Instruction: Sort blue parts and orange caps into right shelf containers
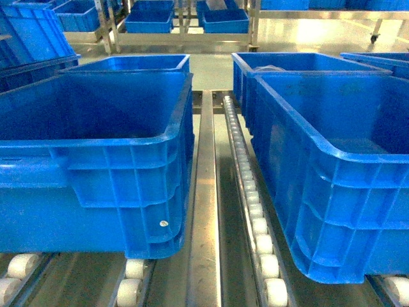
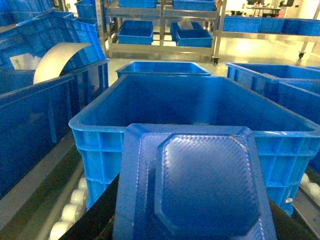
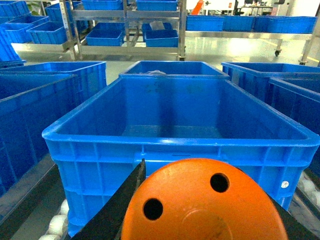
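In the left wrist view a flat blue part (image 2: 200, 185) with a raised octagonal centre fills the foreground. My left gripper (image 2: 192, 225) is shut on it, with black fingers (image 2: 100, 215) showing at its sides. It hangs just before the near rim of a large blue container (image 2: 165, 131). In the right wrist view my right gripper (image 3: 207, 220) is shut on an orange cap (image 3: 200, 200) with two holes, just before another blue container (image 3: 175, 142) that looks empty. The head view shows two such containers, left (image 1: 96, 150) and right (image 1: 332, 153), but neither gripper.
The crates rest on roller tracks (image 1: 255, 217) with a metal rail (image 1: 204, 192) between them. More blue crates stand behind (image 1: 134, 62) and beside them. A curved white sheet (image 2: 55, 57) sticks out of a crate at left. Metal shelving with small blue bins (image 1: 150, 19) stands at the back.
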`<state>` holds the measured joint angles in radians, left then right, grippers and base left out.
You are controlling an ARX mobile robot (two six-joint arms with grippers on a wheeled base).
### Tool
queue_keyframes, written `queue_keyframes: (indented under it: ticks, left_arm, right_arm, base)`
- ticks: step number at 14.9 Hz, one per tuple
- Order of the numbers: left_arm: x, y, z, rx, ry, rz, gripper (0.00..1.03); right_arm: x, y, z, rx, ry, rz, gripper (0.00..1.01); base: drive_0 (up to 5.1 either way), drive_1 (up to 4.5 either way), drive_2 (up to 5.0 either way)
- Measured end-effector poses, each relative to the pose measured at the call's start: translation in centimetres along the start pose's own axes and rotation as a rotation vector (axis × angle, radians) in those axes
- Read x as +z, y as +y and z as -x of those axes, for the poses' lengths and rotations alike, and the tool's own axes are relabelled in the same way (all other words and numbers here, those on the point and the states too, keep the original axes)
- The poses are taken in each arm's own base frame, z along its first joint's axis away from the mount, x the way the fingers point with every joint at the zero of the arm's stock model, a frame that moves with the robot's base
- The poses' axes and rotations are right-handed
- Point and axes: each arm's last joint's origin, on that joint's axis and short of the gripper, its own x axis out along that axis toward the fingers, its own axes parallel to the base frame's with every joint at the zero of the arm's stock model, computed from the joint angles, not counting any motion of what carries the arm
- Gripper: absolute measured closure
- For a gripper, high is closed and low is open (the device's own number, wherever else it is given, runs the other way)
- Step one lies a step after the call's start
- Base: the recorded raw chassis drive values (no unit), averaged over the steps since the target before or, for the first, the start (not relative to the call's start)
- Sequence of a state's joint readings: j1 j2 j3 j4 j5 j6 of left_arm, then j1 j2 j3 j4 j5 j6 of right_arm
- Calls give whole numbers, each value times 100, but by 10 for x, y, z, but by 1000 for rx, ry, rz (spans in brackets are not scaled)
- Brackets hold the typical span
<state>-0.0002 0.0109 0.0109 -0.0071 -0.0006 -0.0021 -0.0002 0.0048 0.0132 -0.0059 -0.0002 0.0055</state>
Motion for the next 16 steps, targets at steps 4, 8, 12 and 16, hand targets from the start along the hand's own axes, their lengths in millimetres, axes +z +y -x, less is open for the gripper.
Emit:
queue_keyframes:
  ticks: [4,8,12,16]
  left_arm:
    - [0,0,0,0,0,0,60]
    - [0,0,0,0,0,0,60]
    - [0,0,0,0,0,0,60]
    - [1,-7,-10,-98,25,15,60]
  right_arm:
    - [0,0,0,0,0,0,57]
    - [0,0,0,0,0,0,57]
    - [0,0,0,0,0,0,57]
    - [10,6,-2,-104,-88,91,57]
  base:
    - [0,0,0]
    - [0,0,0]
    - [0,0,0]
    - [0,0,0]
